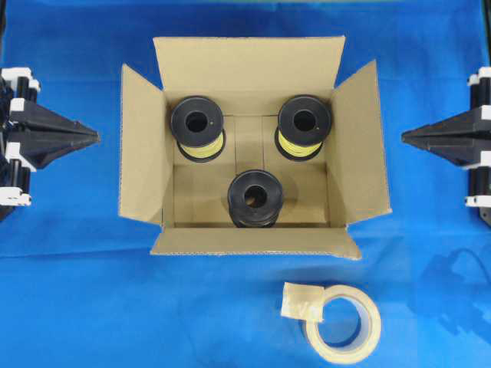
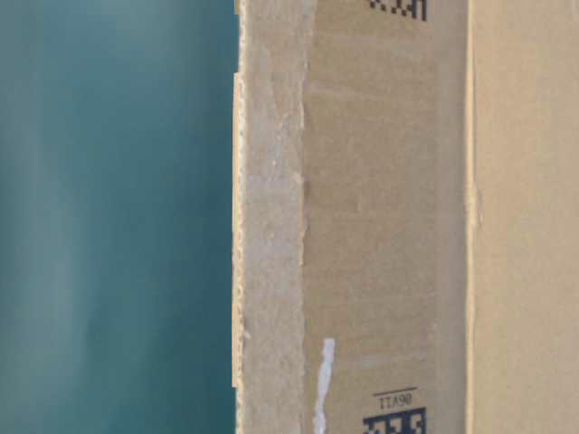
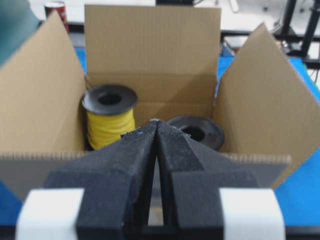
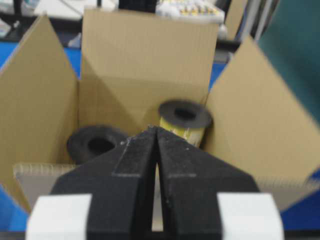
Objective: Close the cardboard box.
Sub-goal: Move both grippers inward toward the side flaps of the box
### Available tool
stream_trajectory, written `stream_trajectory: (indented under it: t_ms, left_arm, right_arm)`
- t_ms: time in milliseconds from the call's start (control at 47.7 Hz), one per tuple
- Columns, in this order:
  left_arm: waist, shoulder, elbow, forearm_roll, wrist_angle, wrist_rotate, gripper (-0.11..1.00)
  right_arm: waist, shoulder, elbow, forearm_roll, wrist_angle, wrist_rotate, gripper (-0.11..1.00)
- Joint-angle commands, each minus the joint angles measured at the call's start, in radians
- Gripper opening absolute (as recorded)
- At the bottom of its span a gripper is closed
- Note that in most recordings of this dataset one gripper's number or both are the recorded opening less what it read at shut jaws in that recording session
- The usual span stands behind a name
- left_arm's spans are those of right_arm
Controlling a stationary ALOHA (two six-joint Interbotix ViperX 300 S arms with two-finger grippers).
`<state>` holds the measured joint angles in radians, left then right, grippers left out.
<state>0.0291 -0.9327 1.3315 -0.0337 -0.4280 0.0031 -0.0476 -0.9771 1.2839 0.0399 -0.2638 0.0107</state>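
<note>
tape roll [image 1: 344,323] lies near open cardboard box [image 1: 253,84] holding three spools [image 1: 255,198].

The cardboard box [image 1: 253,149] sits between my left gripper [image 1: 93,137] and right gripper [image 1: 405,137]; three spools [image 1: 256,198] stand inside, a tape roll [image 1: 343,323] lies before it.

Left claw [image 3: 156,125] tips pressed together, holding nothing, just outside near flap of cardboard box [image 3: 152,55]. All flaps up. Inside: yellow-wound spool [image 3: 109,117], black spool [image 3: 196,131].
</note>
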Motion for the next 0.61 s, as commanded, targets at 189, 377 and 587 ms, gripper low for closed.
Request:
stream_trajectory:
  t_ms: [189, 377, 587]
  left_arm:
    - [-0.028, 0.120, 0.126, -0.006, -0.216, -0.052, 0.00]
    - [-0.057, 0.241, 0.141, -0.006, -0.304, -0.057, 0.00]
    - [-0.058, 0.348, 0.126, -0.006, -0.376, -0.058, 0.00]
  right_arm:
    - [-0.002, 0.137, 0.112, 0.052, -0.167, 0.009, 0.00]
    - [-0.002, 0.276, 0.127, 0.063, -0.270, 0.011, 0.00]
    - [-0.002, 0.341, 0.123, 0.064, -0.324, 0.011, 0.00]
